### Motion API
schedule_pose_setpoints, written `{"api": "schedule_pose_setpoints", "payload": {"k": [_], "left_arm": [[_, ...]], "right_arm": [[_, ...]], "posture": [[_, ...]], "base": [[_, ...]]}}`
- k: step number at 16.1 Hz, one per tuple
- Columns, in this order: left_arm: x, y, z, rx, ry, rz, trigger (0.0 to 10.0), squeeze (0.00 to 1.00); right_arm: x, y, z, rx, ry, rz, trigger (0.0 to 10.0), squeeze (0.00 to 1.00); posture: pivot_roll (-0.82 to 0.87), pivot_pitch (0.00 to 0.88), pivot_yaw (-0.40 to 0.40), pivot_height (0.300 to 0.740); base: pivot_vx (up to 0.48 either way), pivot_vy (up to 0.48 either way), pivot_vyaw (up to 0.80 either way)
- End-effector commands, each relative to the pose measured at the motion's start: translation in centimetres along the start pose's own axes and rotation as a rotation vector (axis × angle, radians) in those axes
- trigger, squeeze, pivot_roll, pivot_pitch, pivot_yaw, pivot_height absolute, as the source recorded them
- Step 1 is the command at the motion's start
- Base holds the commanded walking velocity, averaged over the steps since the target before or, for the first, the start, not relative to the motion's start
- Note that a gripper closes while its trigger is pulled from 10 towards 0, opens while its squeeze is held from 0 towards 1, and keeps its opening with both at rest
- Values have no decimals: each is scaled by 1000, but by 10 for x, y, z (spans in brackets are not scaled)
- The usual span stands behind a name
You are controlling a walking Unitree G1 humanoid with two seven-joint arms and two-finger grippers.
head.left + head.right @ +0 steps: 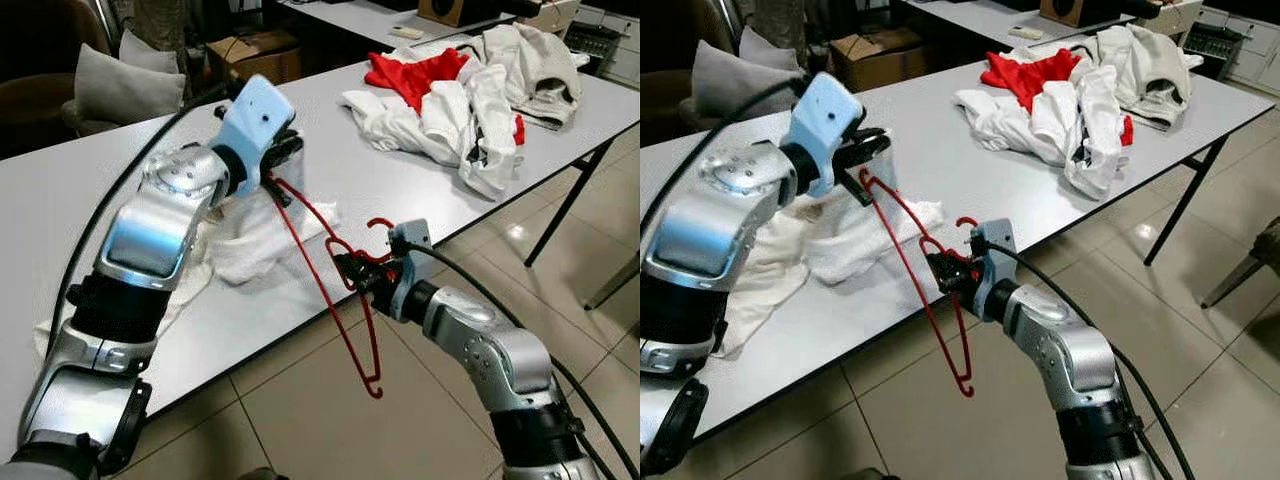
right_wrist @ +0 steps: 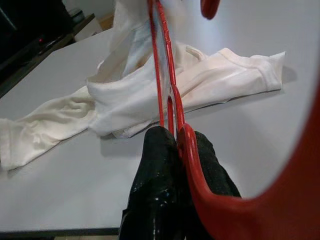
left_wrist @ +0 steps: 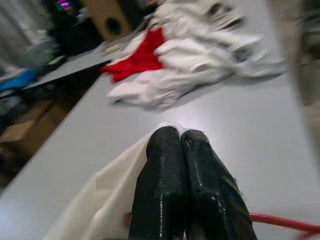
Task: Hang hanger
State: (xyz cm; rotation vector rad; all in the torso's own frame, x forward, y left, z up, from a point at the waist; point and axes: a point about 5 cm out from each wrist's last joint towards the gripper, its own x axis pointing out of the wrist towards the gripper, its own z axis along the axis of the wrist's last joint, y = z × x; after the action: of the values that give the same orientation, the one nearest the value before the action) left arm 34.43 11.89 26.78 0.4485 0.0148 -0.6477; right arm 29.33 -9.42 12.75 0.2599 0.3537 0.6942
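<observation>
Thin red wire hanger (image 1: 330,262) pinched by right gripper (image 1: 352,268) near hook, left gripper (image 1: 282,160) on white cloth (image 1: 245,240) by hanger's end, above grey table (image 1: 380,190).

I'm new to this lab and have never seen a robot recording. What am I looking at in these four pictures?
This is a humanoid robot with two silver arms, each ending in two black fingers. The two wide pictures come from a stereo camera on its head, looking down at a grey table. The other two come from cameras on its wrists, looking along the fingers.

The right gripper is shut on a red hanger near its hook, out past the table's edge. The left gripper holds a white garment next to one end of the hanger, lifting part of the cloth off the table. Farther along lies a heap of white and red clothes.
</observation>
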Motion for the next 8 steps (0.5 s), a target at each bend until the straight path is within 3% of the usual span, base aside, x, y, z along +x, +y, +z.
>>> {"api": "schedule_pose_setpoints", "payload": {"k": [1,5,7,8], "left_arm": [[-4,-2,12,-13,-41,-42,0,0],[-9,-4,23,-86,-91,-88,0,0],[-11,15,30,-148,-137,11,0,0],[-14,36,29,-158,-143,146,0,0]], "right_arm": [[1,-3,6,6,-11,-17,10000,0],[5,-8,1,38,6,-29,10000,0],[5,-9,-2,47,18,-35,10000,0],[2,-11,-3,44,24,-40,10000,0]], "posture": [[-154,0,53,740],[-151,0,53,740],[-151,0,53,740],[-150,0,54,740]], "base": [[0,0,0],[0,0,0],[0,0,0],[0,0,0]]}}
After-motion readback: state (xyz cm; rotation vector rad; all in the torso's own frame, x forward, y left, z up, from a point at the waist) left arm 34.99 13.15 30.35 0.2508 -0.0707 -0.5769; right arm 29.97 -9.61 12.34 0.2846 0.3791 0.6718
